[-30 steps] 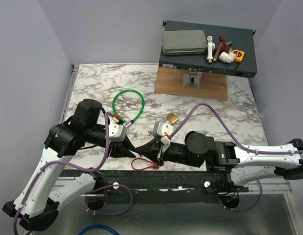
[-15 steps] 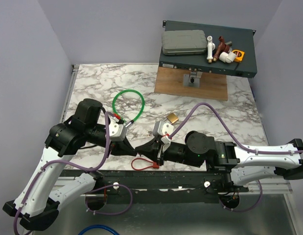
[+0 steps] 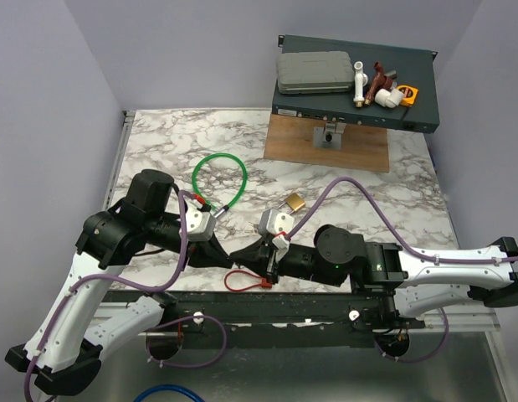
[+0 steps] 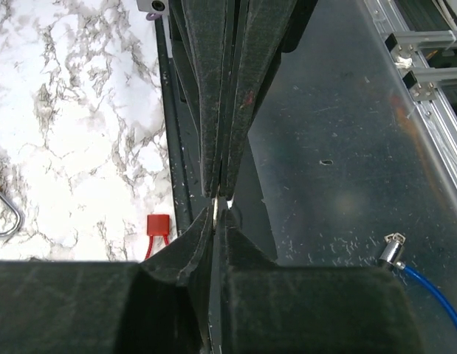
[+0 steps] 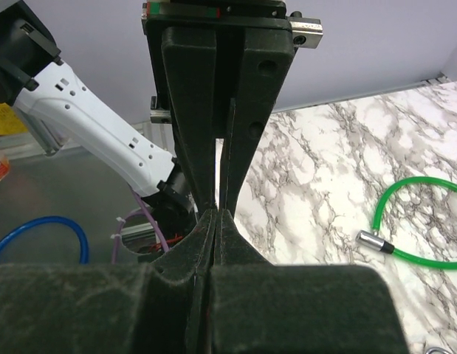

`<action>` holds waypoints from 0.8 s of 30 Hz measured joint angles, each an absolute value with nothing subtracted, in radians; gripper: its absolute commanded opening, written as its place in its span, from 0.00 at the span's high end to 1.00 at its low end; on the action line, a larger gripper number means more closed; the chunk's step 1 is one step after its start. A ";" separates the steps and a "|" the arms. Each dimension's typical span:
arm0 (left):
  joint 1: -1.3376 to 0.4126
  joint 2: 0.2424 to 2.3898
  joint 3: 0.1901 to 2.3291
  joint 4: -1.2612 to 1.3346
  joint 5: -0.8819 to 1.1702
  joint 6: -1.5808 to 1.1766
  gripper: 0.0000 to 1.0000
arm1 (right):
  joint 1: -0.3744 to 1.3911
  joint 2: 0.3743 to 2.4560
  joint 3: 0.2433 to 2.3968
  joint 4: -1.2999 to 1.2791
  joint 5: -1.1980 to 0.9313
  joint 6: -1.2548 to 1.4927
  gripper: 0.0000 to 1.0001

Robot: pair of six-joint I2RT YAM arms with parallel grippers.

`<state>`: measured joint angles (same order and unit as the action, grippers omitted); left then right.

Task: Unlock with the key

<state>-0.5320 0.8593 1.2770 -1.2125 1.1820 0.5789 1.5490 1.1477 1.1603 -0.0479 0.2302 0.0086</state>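
– Red at its head, a looped tag is lying at the table's near edge, seen from above, well apart from the padlock. Why are both arms meeting over it?
– I'm guessing they're passing something small. The left gripper and right gripper are touching tip to tip, both pinched narrow.
– The left wrist view is showing a pale glint between the tips.
– I cannot tell what it is. The tag is sitting just beside them.
– And the right wrist view?
– Both jaws are pressing together; no key is showing there.
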 measured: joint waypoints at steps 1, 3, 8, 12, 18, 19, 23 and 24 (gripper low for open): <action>-0.532 0.859 1.277 -1.211 1.182 0.579 0.85 | 1.549 1.149 1.160 -0.048 0.230 0.004 0.99; -0.532 0.859 1.277 -1.209 1.182 0.575 0.81 | 1.549 1.154 1.160 -0.049 0.230 -0.003 0.99; -0.532 0.859 1.277 -1.197 1.181 0.550 0.83 | 1.549 1.158 1.160 -0.050 0.230 -0.016 0.99; -0.532 0.859 1.277 -1.195 1.180 0.545 1.00 | 1.549 1.158 1.160 -0.050 0.231 -0.020 0.99; -0.531 0.859 1.277 -1.196 1.177 0.552 1.00 | 1.549 1.158 1.160 -0.051 0.230 -0.022 0.94; -0.531 0.859 1.279 -1.196 1.174 0.553 1.00 | 1.549 1.158 1.160 -0.052 0.230 -0.022 0.86; -0.530 0.859 1.285 -1.200 1.155 0.557 1.00 | 1.549 1.157 1.160 -0.054 0.238 -0.010 0.60; -0.530 0.860 1.285 -1.201 1.143 0.560 1.00 | 1.549 1.156 1.160 -0.054 0.247 -0.003 0.55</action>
<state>-0.5301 0.8600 1.2846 -1.2015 1.1427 0.5602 1.5490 1.1561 1.1603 -0.0544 0.2466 -0.0032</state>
